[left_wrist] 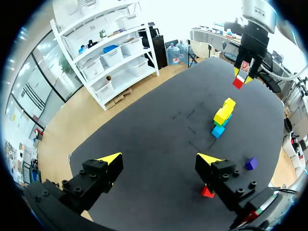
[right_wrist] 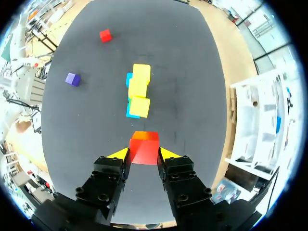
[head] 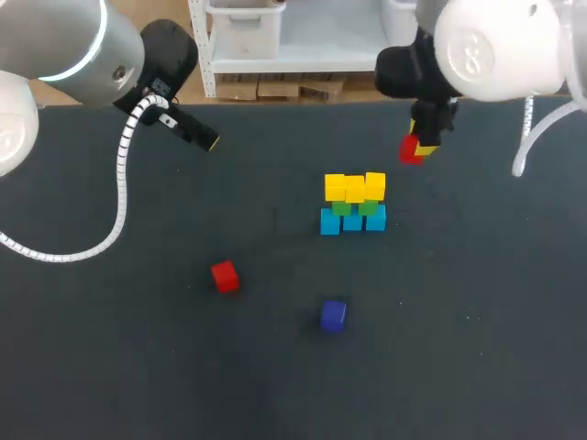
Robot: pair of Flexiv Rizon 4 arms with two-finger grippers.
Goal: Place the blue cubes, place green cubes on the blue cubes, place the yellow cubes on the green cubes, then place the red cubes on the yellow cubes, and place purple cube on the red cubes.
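Red cube (head: 409,149) pinched between both fingers of my right gripper (right_wrist: 144,155), near the stack, past its right end. Yellow cubes (head: 355,187) sit on top, over green cubes (head: 355,208) and blue cubes (head: 352,221). The row's long axis runs straight ahead of that gripper. Right arm is much nearer. Left gripper (left_wrist: 159,159) spread wide, holding nothing, well apart. Second red cube (head: 224,276) and purple cube (head: 333,315) lie loose on the table (head: 477,367).

From the right wrist, 3 yellow plastic cubes (right_wrist: 138,90) are covering the green plastic cubes (head: 341,209). The left gripper (left_wrist: 159,159) is hiding part of the loose red plastic cube (left_wrist: 207,193); overhead, the right gripper (head: 415,147) is partly masking the held red plastic cube (head: 408,150).
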